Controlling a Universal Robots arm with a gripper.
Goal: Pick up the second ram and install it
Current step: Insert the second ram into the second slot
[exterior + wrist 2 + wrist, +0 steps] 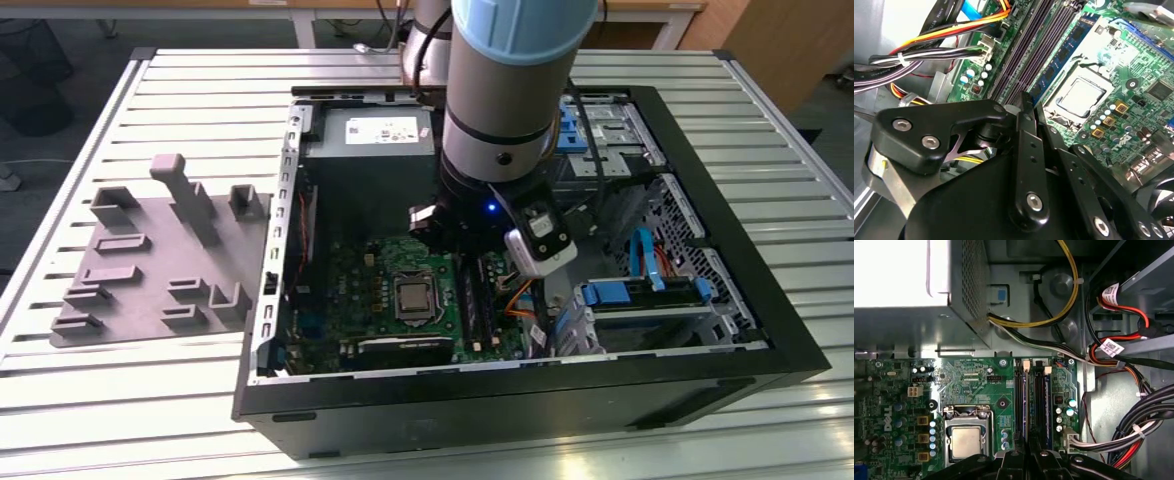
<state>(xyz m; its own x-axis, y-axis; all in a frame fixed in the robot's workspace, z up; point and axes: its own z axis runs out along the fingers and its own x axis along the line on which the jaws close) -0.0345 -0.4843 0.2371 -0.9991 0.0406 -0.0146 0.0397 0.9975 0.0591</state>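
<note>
The arm [501,100] is reaching straight down into the open computer case [747,330], which is lying on its side on the slatted desk [134,420] so that the motherboard [979,385] is facing up and a stick can be pushed in from above. The hand [1024,100] is hanging low over the long black memory slots [1035,395], just to the exterior view's right of the processor socket [966,440]. Its tip is sitting in line with the slots' length, which reads as the pose for seating a stick rather than for fetching one.

The hand is nearly closed, most likely gripping something.

One bluish-green stick, which I am taking to be the second ram [1071,47], is standing on edge in the slot beside the socket. The hand's tip is hovering at its near end (touching it or just above it, I cannot say).

The grey holder [147,260] is lying close by on the desk, at the exterior view's left of the case. I am making out no stick on it, which suggests the picking up is done.

The bundled cables [1134,430] are running off to the side of the slots, leaving the hand a free way down.
</note>
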